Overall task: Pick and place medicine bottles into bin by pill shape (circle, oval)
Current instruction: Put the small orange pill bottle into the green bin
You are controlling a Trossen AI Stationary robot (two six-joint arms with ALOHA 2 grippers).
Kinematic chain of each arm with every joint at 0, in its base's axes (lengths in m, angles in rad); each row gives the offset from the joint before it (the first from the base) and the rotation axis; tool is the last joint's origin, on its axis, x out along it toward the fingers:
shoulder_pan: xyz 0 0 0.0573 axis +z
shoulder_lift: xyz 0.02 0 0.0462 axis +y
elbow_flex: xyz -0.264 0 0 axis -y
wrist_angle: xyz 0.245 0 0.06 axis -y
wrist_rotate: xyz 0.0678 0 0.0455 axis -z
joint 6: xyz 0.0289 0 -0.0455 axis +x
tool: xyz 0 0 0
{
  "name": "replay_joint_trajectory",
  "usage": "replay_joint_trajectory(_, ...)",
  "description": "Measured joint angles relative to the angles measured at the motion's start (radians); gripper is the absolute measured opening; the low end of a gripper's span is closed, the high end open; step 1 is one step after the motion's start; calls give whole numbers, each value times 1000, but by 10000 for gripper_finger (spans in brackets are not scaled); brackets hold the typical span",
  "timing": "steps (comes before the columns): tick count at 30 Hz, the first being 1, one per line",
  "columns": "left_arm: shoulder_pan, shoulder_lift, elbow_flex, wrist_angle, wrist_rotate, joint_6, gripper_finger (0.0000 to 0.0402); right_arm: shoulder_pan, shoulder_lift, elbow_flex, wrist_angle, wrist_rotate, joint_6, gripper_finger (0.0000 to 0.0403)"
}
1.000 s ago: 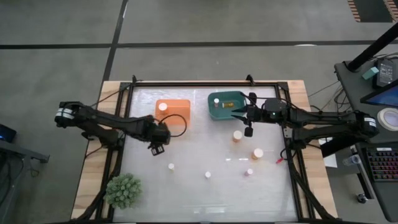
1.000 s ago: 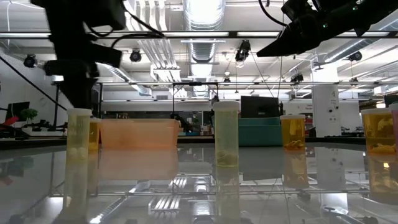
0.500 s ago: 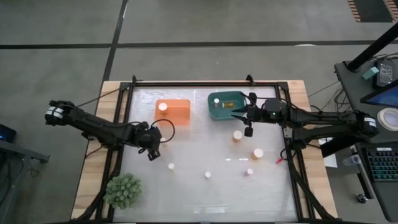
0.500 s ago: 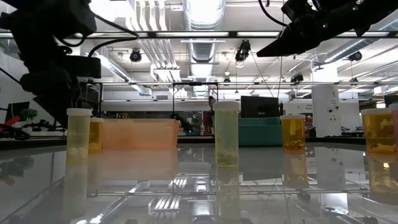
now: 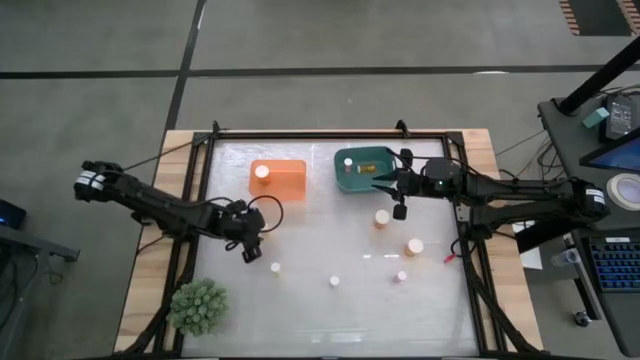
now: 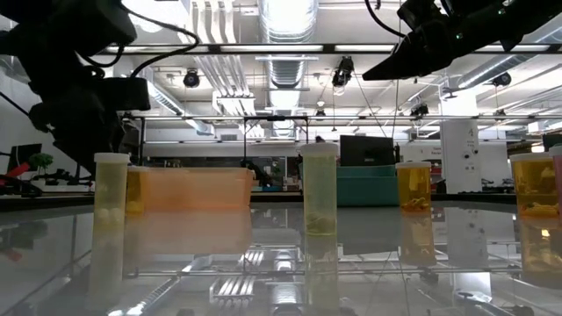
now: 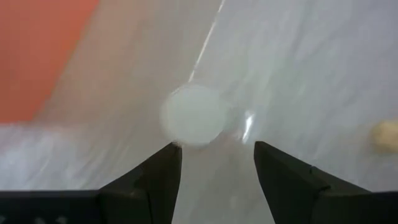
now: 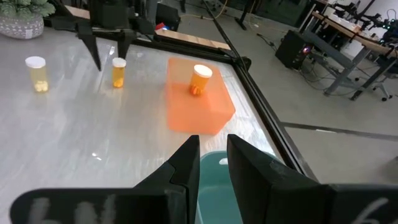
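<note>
Several small amber bottles with white caps stand upright on the glossy table: one (image 5: 275, 267) near my left gripper, others toward the right (image 5: 382, 216) (image 5: 414, 246) (image 5: 402, 276) and one in the middle (image 5: 334, 281). One bottle (image 5: 262, 171) stands in the orange bin (image 5: 285, 185), one (image 5: 349, 167) in the green bin (image 5: 360, 177). My left gripper (image 5: 252, 254) is open and empty just beside the bottle in front of the orange bin, whose white cap (image 7: 194, 115) shows just ahead of its fingertips (image 7: 166, 163). My right gripper (image 5: 383, 184) hovers over the green bin's edge (image 8: 214, 168), slightly open and empty.
A green plant (image 5: 197, 305) sits at the near left corner. A black frame (image 5: 330, 136) runs around the table. The two bins stand side by side at the far middle. The middle and near part of the table holds only scattered bottles.
My left gripper has moved toward the table's near edge and a little down, ending close to the bottle in front of the orange bin; its fingers stay open. No bottle has moved.
</note>
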State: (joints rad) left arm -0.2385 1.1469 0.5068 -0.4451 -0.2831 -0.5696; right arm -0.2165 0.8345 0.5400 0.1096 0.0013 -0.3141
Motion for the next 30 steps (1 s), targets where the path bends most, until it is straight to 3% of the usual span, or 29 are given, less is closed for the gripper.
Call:
replay_joint_trajectory(6, 1, -9, -40, 67, -26, -1, 186, 0, 0, 0, 0, 0, 0, 73)
replay_joint_trajectory(19, 1, -9, -184, 428, -49, 34, 185, 0, 0, -1, 0, 0, 0, 73)
replay_joint_trajectory(30, 1, -9, -232, 476, -89, 29, 168, 0, 0, -1, 0, 0, 0, 73)
